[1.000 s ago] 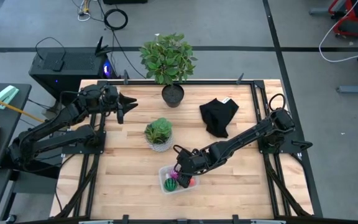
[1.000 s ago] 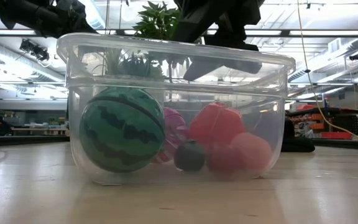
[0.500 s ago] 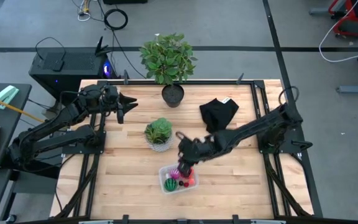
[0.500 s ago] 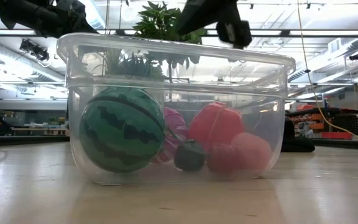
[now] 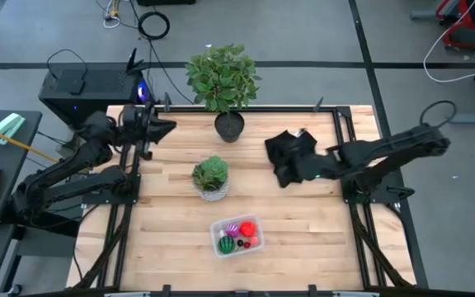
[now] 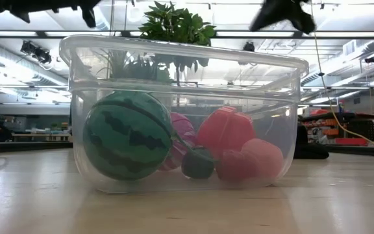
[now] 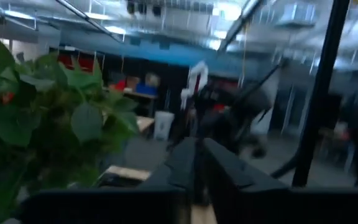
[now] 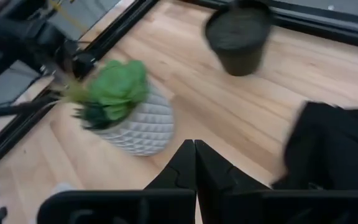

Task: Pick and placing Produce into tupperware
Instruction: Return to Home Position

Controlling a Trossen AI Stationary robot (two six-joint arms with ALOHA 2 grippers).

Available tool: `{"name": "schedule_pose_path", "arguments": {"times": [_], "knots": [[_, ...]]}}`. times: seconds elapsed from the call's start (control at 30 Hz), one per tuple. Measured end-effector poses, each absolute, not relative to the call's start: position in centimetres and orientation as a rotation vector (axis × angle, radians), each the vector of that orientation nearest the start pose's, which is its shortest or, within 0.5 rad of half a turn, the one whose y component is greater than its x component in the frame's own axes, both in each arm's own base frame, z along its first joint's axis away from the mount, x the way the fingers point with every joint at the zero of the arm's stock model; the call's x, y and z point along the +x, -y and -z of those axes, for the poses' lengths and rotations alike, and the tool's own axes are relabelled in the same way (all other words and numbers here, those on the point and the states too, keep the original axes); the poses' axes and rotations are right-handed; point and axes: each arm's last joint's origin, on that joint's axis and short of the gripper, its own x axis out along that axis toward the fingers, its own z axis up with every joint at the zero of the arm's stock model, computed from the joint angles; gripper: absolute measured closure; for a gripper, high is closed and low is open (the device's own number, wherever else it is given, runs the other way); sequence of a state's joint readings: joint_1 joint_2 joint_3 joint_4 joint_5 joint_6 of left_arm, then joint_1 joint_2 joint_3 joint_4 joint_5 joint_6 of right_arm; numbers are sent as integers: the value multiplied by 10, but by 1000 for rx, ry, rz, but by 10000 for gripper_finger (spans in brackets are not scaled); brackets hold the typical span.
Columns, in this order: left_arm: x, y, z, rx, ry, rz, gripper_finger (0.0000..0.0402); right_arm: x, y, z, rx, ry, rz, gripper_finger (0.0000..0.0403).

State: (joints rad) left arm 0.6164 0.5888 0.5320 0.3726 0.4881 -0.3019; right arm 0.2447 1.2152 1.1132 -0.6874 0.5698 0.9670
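Right gripper: fingers were pressed together and held nothing. It hung above the black cloth on the right half of the table. Left gripper: likewise closed and empty, at the back-left corner. Small potted plant stood mid-table. Nearer the front, the tupperware held the produce: striped green ball, purple piece, red piece, tiny dark one, pink-red one.
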Motion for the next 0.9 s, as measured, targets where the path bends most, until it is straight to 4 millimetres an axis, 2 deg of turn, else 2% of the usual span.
{"name": "schedule_pose_path", "arguments": {"times": [0.1, 0.23, 0.4, 0.57, 0.67, 0.77, 0.9], "knots": [[122, -63, -327, -205, 299, -36, 393, 214, -37, -311, 639, -486, 636, 400], [128, -52, -326, -219, 305, -18, 396, 191, -31, -303, 628, -473, 622, 400], [139, -34, -325, -222, 333, -140, 398, 168, -25, -299, 597, -447, 601, 400], [156, -17, -318, -115, 268, -189, 399, 153, -22, -307, 541, -417, 545, 401], [161, -16, -319, -100, 296, -181, 400, 147, -20, -312, 512, -403, 518, 401], [158, -18, -328, -90, 390, -196, 400, 143, -19, -314, 487, -395, 503, 402], [144, -19, -344, -23, 554, -237, 400, 142, -19, -315, 451, -407, 480, 402]]}}
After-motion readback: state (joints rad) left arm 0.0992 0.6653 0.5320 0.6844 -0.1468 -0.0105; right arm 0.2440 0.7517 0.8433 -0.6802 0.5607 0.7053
